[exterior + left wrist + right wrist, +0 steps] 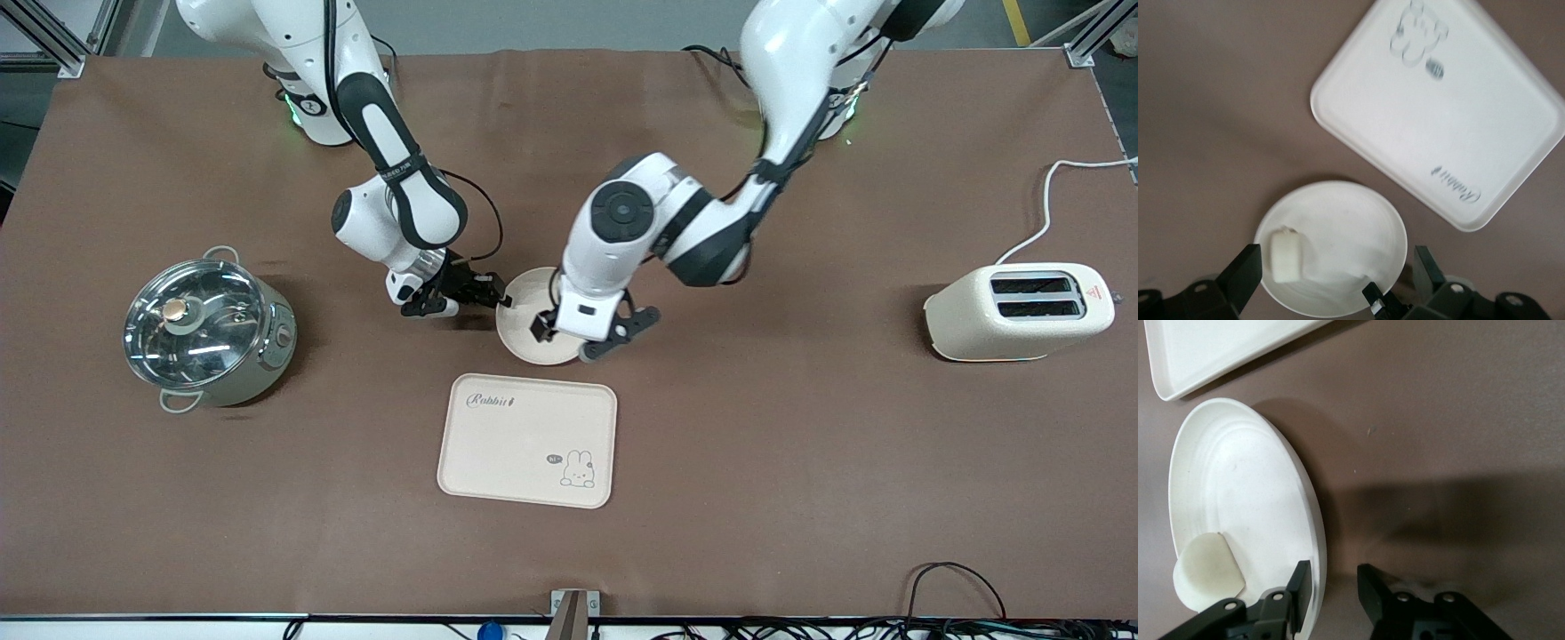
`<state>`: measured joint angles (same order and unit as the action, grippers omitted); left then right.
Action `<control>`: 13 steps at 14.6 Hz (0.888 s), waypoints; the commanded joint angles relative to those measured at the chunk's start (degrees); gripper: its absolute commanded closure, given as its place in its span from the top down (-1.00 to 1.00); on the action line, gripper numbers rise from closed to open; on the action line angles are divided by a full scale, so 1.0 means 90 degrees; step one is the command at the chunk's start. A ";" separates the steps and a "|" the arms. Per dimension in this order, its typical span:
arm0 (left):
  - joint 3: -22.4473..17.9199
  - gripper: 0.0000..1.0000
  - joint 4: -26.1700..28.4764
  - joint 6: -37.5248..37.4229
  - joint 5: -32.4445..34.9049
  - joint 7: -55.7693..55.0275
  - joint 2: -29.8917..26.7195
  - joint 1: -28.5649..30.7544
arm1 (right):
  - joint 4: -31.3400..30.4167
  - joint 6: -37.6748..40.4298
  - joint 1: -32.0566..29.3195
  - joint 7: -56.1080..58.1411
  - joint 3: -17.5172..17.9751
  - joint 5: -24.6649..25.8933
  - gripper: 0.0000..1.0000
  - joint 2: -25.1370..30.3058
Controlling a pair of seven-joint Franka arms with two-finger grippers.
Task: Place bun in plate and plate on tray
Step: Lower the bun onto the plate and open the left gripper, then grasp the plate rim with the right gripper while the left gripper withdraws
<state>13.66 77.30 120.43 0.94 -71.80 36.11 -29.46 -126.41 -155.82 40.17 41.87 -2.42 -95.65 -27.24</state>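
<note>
In the front view, one plate [526,333] is seen just farther from the camera than the one tray [528,440]. The left gripper [584,342] is spread wide over the plate; the right gripper [500,300] is set at the plate's rim on the right arm's side.

In the left wrist view, one bun [1285,255] is shown lying in the plate [1358,233], between the spread fingers.

In the right wrist view, the rim is straddled by narrowly parted fingers [1300,587], not yet pinched. The right arm is judged better placed for carrying the plate to the tray [1211,347].

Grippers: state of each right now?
Left gripper: open, over the plate, holding nothing.
Right gripper: open, fingers astride the plate's rim, not clamped.
</note>
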 commanded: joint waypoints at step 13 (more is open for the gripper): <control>-0.0053 1.00 0.0005 -0.2099 0.0793 0.4829 -0.2029 0.2568 | 0.0373 0.0018 0.0058 -0.0715 -0.0024 -0.0163 -0.96 -0.0138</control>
<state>13.08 76.47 104.76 5.97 -33.99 20.76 -8.12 -124.73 -155.77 40.26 37.34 -2.39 -95.80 -28.09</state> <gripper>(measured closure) 0.000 0.943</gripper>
